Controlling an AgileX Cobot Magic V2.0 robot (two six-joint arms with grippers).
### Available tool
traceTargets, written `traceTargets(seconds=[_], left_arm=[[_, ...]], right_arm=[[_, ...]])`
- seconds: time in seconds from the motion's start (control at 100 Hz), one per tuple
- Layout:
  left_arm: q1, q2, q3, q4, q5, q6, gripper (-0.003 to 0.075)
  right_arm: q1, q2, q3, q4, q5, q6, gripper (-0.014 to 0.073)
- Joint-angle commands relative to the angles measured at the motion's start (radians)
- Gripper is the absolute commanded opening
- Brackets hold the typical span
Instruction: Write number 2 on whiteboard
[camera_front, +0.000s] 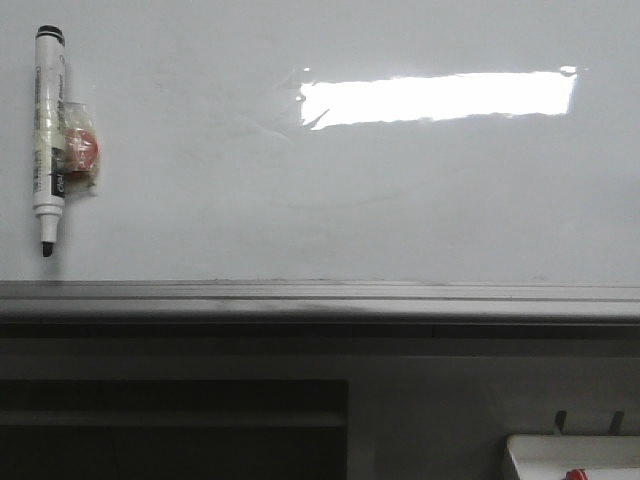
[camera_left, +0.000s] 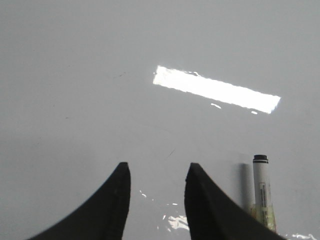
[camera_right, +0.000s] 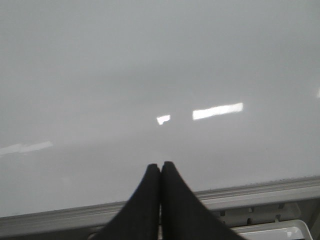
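Note:
The whiteboard (camera_front: 400, 200) fills the front view, glossy white with faint smudges and a bright rectangular reflection (camera_front: 438, 98). The number 2 is out of view. A white marker (camera_front: 47, 140) with a black cap and tip is fixed upright at the board's far left, a red item (camera_front: 82, 150) taped beside it. Neither gripper shows in the front view. In the left wrist view my left gripper (camera_left: 157, 167) stands open over bare board (camera_left: 100, 75), with the marker (camera_left: 262, 190) just beside one finger. My right gripper (camera_right: 161, 165) is shut on nothing, above the board's lower edge.
A grey metal rail (camera_front: 320, 298) runs along the board's bottom edge, also seen under my right fingers (camera_right: 250, 192). A small white tray (camera_front: 575, 455) with a red item sits below at the right. Dark shelving lies under the rail.

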Motion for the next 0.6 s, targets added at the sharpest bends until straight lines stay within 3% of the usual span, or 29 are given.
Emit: traceTargets(seconds=[0.0, 0.4, 0.59], left_arm=[[-0.013, 0.02, -0.026, -0.028, -0.047, 0.054, 0.0253], [-0.259, 0.02, -0.01, -0.034, -0.076, 0.128, 0.0253], [-0.345, 0.02, 0.033, -0.033, -0.144, 0.128, 0.0253]], right_arm=[[0.001, 0.019, -0.033, 0.001, -0.065, -0.001, -0.006], [0.213, 0.019, -0.033, -0.031, -0.049, -0.024, -0.006], [0.237, 0.019, -0.033, -0.026, -0.049, -0.024, -0.006]])
